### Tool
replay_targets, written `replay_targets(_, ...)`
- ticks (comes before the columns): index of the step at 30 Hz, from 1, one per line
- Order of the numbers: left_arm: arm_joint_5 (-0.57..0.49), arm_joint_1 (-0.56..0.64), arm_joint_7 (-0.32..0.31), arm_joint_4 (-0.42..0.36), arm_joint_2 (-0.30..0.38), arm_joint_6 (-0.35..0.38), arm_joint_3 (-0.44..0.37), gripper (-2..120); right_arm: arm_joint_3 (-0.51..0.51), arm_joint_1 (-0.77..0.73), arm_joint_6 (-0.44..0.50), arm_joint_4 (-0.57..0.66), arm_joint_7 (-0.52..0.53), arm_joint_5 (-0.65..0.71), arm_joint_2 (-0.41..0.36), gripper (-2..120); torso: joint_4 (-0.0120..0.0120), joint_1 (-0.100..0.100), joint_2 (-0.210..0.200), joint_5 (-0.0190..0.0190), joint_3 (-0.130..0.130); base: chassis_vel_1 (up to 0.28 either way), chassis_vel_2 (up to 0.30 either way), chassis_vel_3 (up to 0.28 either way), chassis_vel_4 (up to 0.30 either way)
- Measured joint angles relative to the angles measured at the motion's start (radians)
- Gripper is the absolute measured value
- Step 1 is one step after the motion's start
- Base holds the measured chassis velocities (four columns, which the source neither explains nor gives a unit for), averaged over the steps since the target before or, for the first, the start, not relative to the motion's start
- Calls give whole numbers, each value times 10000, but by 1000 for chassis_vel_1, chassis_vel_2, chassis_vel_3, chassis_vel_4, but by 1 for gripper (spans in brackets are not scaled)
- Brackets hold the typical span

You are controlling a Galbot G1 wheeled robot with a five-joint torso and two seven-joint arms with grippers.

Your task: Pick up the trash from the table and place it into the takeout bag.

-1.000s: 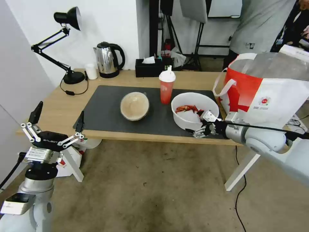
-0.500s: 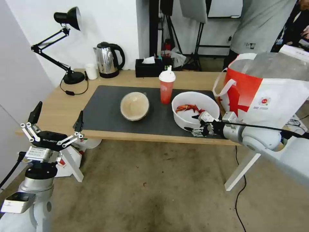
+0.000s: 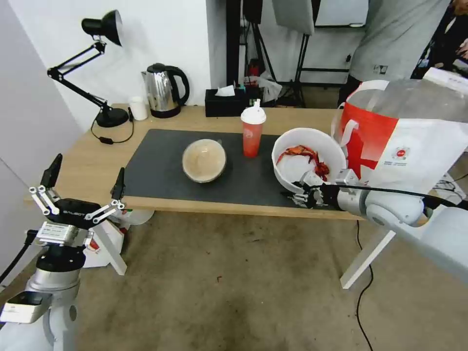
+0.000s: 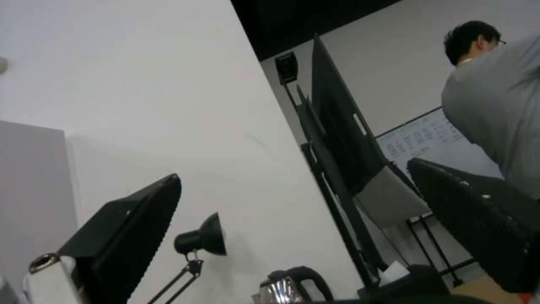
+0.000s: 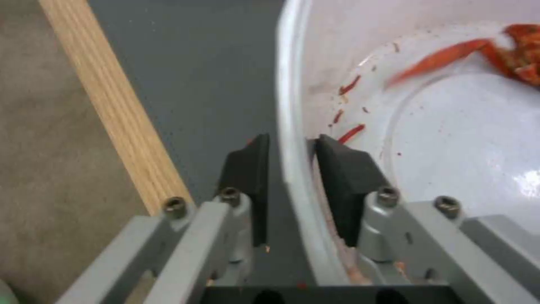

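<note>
Right claw tilted white bowl toward bag.

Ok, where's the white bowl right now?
In the head view the white bowl is tilted up at the mat's right end, against the takeout bag, its near rim between the right gripper's closing fingers.

My right arm comes in from the frame's right edge, wrist roughly level, right gripper at center-right with its black pads closing around the bowl rim, one pad inside the wall, one outside. Left arm sits lower left, wrist upright, left gripper pointing up, fingers spread wide, holding nothing.
</note>
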Motion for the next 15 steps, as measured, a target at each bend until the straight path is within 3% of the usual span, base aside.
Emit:
replay_targets(7,-3,-30,3,-16,1,-5,28,100,50,325,-50,112,-305,261,-100,0,1,0,0,-2,0,0,0,0,0)
replay_targets(15,4,-62,4,-39,3,1,51,100,66,676,-87,96,-555,713,-293,0,0,0,1,-1,0,0,0,0,0)
